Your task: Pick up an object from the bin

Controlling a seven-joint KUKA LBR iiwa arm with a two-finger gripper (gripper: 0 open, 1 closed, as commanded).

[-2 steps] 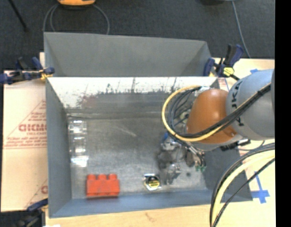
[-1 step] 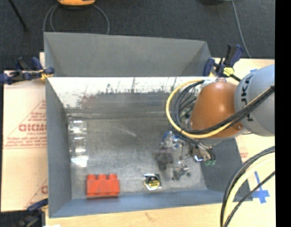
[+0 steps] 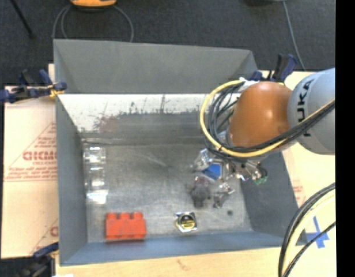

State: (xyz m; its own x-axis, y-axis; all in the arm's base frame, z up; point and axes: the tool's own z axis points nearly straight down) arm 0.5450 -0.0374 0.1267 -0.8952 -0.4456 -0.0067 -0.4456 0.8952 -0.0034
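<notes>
Toward the bin's [image 3: 68,166] right wall, my gripper [image 3: 215,192] sits low over the floor; I cannot tell whether the claw is released or clenched. Nearest it, by the front edge, lies a small yellow-and-black tape measure [image 3: 186,221]; a red toy brick [image 3: 125,225] lies toward the front-left corner. The arm [image 3: 313,111] reads "UKA".

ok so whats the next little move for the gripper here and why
Probably a short shift toward the near wall and slightly left in the view, to come over the small yellow-and-black object. The gripper hangs low over the floor of the bin, right of centre, and that object lies nearest it; the red block and the clear plastic piece sit farther left.
</notes>
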